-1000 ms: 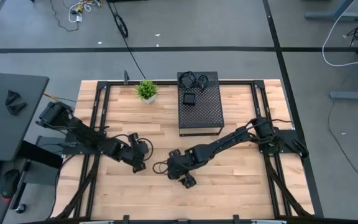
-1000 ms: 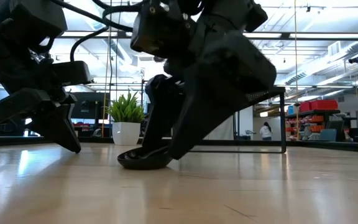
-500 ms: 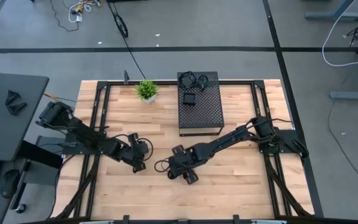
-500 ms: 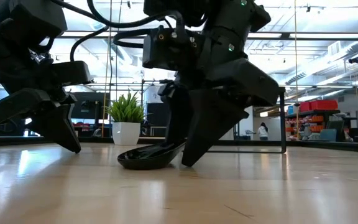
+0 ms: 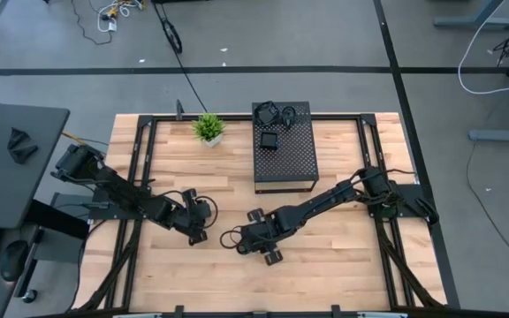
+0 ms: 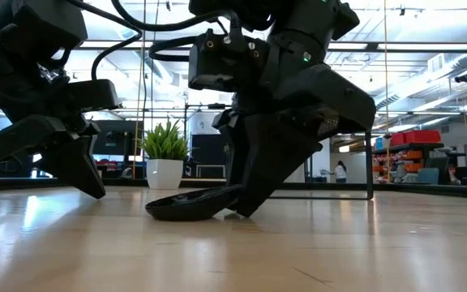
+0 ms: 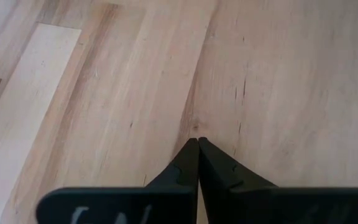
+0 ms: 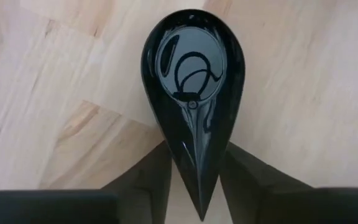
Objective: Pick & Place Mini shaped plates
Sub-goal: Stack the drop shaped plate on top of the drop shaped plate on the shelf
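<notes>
A glossy black teardrop-shaped mini plate (image 8: 192,68) lies on the wooden table near its middle; it also shows in the low view (image 6: 183,208) and the high view (image 5: 230,238). My right gripper (image 8: 196,155) stands over the plate's pointed end and is closing on it. My left gripper (image 7: 197,140) is shut with nothing in it. It hovers just above the bare wood to the left of the plate (image 5: 198,235). My right gripper has the teardrop plate's narrow pointed end (image 8: 186,163) between its two fingers (image 8: 149,182). The fingers come steeply from above, slanting from the table's right. The pointed end (image 6: 232,193) is tipped up a little. The wide round end (image 6: 156,214) rests on the table.
A large black perforated box (image 5: 288,163) stands at the table's far middle with a few small black dishes (image 5: 270,141) on top. A small green potted plant (image 5: 208,128) sits left of it. Bare wood lies toward the near edge.
My right gripper's fingers are closing from wide apart onto the plate's pointed end, and the gripper has tipped a little. The plate's pointed end has come up slightly, while its wide end has stayed on the table and slid a little toward the left.
</notes>
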Robot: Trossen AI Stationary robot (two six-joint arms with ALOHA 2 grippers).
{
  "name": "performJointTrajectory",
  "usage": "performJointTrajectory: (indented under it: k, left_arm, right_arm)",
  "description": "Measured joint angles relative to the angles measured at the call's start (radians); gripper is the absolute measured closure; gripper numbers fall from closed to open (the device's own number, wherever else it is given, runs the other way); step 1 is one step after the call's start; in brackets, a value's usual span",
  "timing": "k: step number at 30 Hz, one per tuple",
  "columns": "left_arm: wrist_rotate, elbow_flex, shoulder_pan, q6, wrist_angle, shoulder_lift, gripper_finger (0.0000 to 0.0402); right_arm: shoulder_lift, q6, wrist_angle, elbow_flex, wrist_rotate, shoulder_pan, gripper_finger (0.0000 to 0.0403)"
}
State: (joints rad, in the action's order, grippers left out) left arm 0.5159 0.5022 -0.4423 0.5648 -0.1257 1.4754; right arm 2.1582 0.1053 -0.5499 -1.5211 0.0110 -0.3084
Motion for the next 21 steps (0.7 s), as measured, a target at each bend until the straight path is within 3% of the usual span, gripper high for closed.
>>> performJointTrajectory:
  k: [8, 16, 21]
  left_arm:
    - [0.0, 0.0, 0.0, 0.0, 0.0, 0.0, 0.0393]
    - [0.0, 0.0, 0.0, 0.0, 0.0, 0.0, 0.0392]
    - [0.015, 0.0, 0.0, 0.0, 0.002, 0.0, 0.0391]
  right_arm:
    - [-0.046, -0.061, -0.007, 0.001, -0.003, -0.001, 0.0312]
    - [-0.175, -0.19, -0.047, 0.001, 0.001, -0.001, 0.0316]
    - [-0.326, -0.38, -0.102, 0.001, 0.124, 0.006, 0.0321]
